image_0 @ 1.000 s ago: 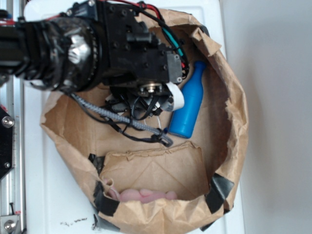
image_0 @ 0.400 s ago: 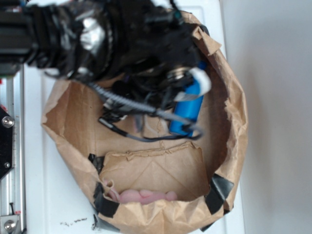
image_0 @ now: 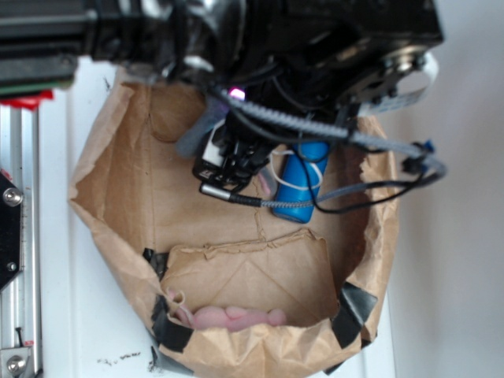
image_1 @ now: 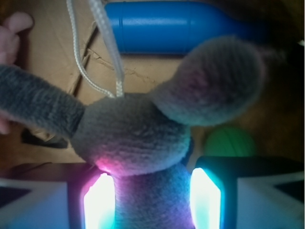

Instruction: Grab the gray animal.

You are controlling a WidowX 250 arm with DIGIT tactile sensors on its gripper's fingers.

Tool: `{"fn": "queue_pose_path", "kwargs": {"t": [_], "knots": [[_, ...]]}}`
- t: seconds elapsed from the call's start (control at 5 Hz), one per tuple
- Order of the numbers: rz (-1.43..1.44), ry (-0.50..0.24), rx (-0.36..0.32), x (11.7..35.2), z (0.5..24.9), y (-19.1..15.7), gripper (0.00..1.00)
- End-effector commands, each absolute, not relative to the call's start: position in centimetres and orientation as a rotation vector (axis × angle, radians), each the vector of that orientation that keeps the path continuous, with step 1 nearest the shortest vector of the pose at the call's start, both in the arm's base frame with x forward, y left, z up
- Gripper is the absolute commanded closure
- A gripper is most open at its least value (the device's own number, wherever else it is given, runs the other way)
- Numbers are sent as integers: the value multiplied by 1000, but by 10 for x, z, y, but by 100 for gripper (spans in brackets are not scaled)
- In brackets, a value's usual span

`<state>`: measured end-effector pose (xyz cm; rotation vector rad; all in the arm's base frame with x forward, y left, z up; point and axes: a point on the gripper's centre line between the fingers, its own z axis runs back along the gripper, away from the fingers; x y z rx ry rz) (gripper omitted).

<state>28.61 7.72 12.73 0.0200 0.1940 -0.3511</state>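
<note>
Blue bottle (image_0: pixel 302 181) in paper bag (image_0: pixel 118 205) — pink toy (image_0: pixel 232 316), green ball (image_1: pixel 228 142).

My own arm (image_0: pixel 260 47) blocks most of the gray animal (image_1: pixel 128 138) from outside; its lower body runs off the wrist frame. The blue bottle (image_0: pixel 303 177) is half covered above. Behind the animal, a green blur (image_1: pixel 228 143), unidentifiable.

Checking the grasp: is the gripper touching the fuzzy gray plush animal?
Touching. The wrist view shows the gray plush animal pinched between both lit fingers of the gripper.
</note>
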Motion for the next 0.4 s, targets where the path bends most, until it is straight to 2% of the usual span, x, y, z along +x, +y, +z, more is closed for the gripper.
{"fn": "queue_pose_path", "kwargs": {"t": [0.0, 0.2], "knots": [[-284, 2, -46, 259, 200, 66, 100], [-356, -192, -42, 234, 225, 70, 100]]}}
